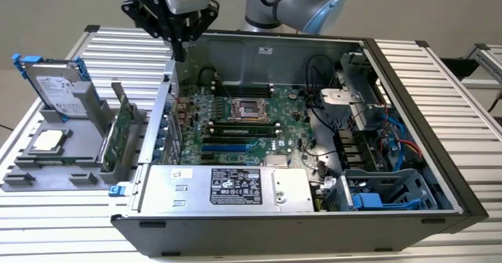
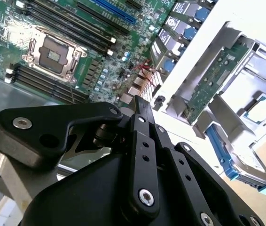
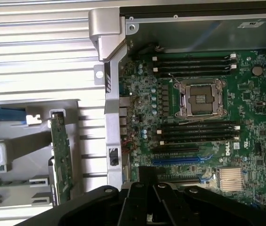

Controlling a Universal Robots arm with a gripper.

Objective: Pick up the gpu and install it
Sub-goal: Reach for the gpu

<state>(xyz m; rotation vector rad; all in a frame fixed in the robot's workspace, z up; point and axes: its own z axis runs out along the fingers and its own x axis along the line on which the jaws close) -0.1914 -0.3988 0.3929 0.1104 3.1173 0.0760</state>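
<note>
One gpu (image 1: 119, 135) stands on edge (green face showing).

The gripper (image 1: 180, 54) is matt black and plastic-looking, with small bright metal screws (image 2: 146, 197) set in its fingers (image 2: 142, 141). Just below the fingers, the case (image 1: 274, 54) wall is dull grey sheet metal, and its outer rim is matt black. Deeper in, past the fingers, the motherboard (image 3: 255, 99) is glossy green laminate and its heat sink (image 3: 229, 179) is bare finned metal. Far from the fingers, the power supply (image 1: 227, 186) is dull metal with a white paper label. Outside the case, beside the fingers, the gpu (image 1: 119, 135) shows a green board standing in a matt grey plastic holder (image 1: 47, 169). The hard drive (image 1: 59, 89) is silver metal with blue plastic clips. The table (image 1: 439, 86) is ribbed satin metal.
</note>
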